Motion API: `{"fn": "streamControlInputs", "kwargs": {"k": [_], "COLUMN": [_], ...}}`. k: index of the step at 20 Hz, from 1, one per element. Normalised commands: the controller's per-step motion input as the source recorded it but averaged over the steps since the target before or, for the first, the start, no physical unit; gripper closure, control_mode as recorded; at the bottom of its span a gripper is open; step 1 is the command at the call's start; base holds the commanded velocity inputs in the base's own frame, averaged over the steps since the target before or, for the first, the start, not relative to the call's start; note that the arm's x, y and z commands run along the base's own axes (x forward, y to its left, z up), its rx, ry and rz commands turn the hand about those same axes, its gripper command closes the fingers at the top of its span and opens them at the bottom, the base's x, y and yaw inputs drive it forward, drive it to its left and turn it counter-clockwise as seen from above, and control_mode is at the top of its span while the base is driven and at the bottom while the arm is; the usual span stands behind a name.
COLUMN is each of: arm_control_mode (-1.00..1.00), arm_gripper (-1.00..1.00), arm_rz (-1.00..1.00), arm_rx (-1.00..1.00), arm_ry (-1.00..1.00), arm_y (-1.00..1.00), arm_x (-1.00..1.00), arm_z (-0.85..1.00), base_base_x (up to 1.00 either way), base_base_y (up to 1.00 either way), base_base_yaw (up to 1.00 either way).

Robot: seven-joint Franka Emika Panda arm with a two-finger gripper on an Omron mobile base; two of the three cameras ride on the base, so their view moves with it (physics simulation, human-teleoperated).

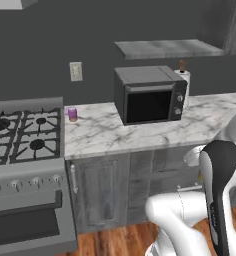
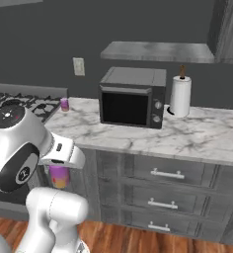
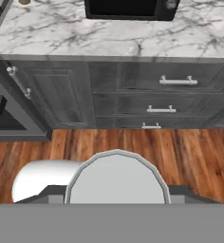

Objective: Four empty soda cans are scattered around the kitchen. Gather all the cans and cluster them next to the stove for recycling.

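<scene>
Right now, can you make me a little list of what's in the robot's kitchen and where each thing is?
can on counter: purple soda can, upright on the marble counter, right beside the stove
can in hand: a pink and orange can below the arm, at the gripper
microwave: on the counter, door shut
paper-towel roll: upright, right of the microwave
drawers: shut
gripper state: closed on the can

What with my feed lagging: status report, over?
Gripper shut on pink-purple can, low before the cabinets. Second can on counter beside stove. Microwave off to the side, not blocking.
</scene>
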Motion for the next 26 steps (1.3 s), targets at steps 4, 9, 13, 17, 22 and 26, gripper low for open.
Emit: {"fn": "streamControlInputs", "kwargs": {"k": [4,9,13,17,22,26], "arm_control_mode": [1.00,1.00,1.00,1.00,-1.00,-1.00], "arm_gripper": [1.00,1.00,1.00,1.00,1.00,1.00], "arm_rz": [0.00,0.00,0.00,0.00,-0.01,-0.01], "arm_rx": [0.00,0.00,0.00,0.00,0.00,0.00], "arm_ry": [0.00,0.00,0.00,0.00,0.01,0.03], "arm_y": [0.00,0.00,0.00,0.00,0.00,0.00], "arm_x": [0.00,0.00,0.00,0.00,0.76,1.00], "arm_z": [0.00,0.00,0.00,0.00,0.00,0.00], "base_base_x": [0.61,0.72,0.54,0.35,0.13,0.00], "base_base_y": [1.00,1.00,0.67,0.11,0.00,0.00], "base_base_yaw": [0.00,0.00,0.00,0.00,0.00,0.00]}}
